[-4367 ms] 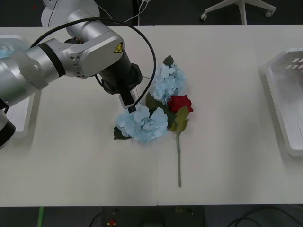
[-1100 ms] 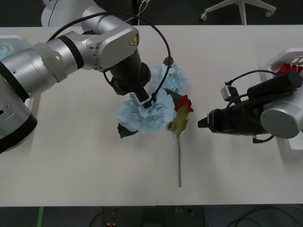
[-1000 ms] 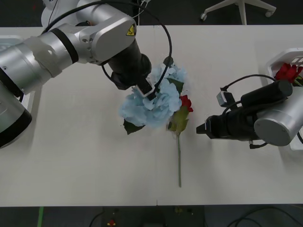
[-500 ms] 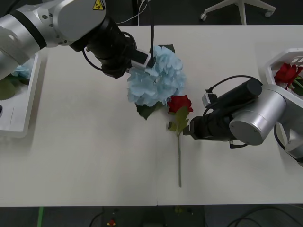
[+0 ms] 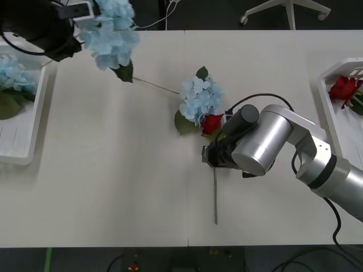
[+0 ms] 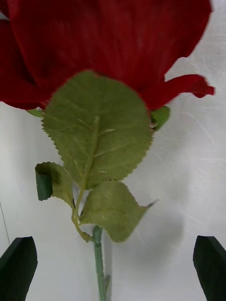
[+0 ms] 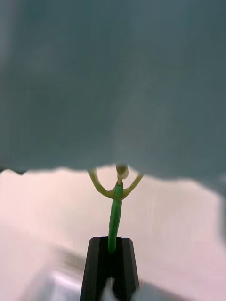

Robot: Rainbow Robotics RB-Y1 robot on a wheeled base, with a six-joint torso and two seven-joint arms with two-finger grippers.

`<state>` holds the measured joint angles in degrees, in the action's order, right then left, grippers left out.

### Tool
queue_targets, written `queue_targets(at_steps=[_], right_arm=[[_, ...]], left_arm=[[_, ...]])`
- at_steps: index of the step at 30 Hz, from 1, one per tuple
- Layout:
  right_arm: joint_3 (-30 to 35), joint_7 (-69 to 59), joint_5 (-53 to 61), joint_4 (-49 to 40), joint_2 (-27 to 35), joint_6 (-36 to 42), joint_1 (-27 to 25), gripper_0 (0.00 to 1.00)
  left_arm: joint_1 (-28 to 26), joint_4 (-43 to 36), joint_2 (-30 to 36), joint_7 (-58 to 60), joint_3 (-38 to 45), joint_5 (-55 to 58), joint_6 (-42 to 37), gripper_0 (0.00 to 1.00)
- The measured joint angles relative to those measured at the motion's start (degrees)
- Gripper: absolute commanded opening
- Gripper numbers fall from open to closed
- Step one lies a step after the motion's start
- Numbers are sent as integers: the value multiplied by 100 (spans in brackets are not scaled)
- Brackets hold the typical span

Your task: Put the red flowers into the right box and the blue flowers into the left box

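Observation:
My left gripper (image 5: 85,12) is shut on the green stem (image 7: 114,225) of a blue flower (image 5: 112,31) and holds it in the air at the table's far left, near the left box (image 5: 25,148). That box holds another blue flower (image 5: 11,73). A further blue flower (image 5: 199,99) lies mid-table, touching a red flower (image 5: 212,123) with a long stem (image 5: 215,198). My right gripper (image 5: 207,154) is open and sits low over that stem just below the bloom, with the fingertips (image 6: 16,268) on either side of the leaves (image 6: 96,127). The right box (image 5: 334,116) holds a red flower (image 5: 345,88).
A thin tan stem (image 5: 156,86) runs across the table from the middle blue flower toward the far left. The right arm's bulky elbow (image 5: 266,139) hangs over the table between the middle flowers and the right box. A chair base (image 5: 286,11) stands beyond the far edge.
My left arm has lifted the blue flower off the pile and carried it far left toward the left box. My right gripper has moved left, up to the red flower's stem.

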<state>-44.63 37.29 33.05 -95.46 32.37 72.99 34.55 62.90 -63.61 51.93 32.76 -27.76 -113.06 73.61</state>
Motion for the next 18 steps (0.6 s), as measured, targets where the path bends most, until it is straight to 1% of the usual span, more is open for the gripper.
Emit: queue_targets(at_steps=[3, 6, 10, 13, 18], right_arm=[[-42, 0, -124, 248, -197, 48, 89, 96], [-114, 0, -228, 461, -352, 59, 179, 96], [-186, 0, -277, 539, -423, 62, 234, 96], [-249, 0, -327, 540, -423, 94, 242, 96], [-375, -1, -429, 542, -423, 183, 243, 96]], left_arm=[[-44, 70, 488, 793, 7, 3, 173, 0], [-47, 364, 778, 1187, 112, 9, 328, 0], [-48, 890, 832, 1425, 547, -8, 404, 0], [-50, 1224, 833, 1843, 865, -233, 405, 0], [-50, 1959, 926, 2722, 1032, -326, 405, 0]])
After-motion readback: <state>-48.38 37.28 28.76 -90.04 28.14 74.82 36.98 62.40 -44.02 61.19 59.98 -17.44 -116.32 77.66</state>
